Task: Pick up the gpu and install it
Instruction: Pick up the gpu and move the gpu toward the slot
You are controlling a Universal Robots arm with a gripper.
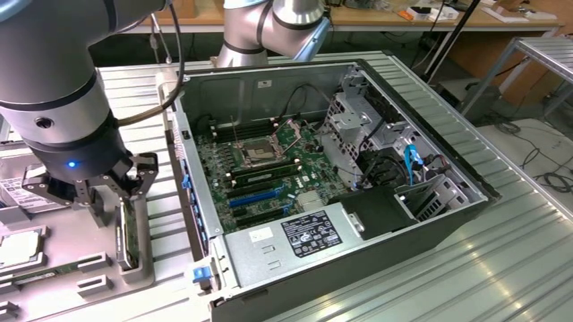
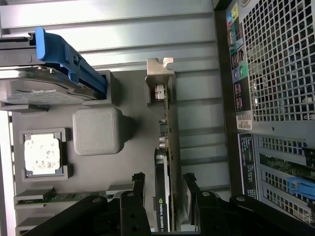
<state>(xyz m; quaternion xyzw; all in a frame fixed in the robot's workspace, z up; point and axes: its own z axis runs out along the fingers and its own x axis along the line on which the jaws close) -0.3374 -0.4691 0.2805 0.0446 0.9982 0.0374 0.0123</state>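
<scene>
The gpu stands on its long edge in a slot of the grey holder tray, its silver end bracket at the far end of the card. My gripper is lowered over it, open, one black fingertip on each side of the card with a small gap left on both sides. In the exterior view the gripper hangs at the exterior view's left, just above the dark gpu, beside the open computer case.
The case lies on its side with the motherboard, blue expansion slots and power supply exposed. The tray also carries a processor, a hard drive in a blue caddy and memory sticks. The case's rear grille stands close by.
</scene>
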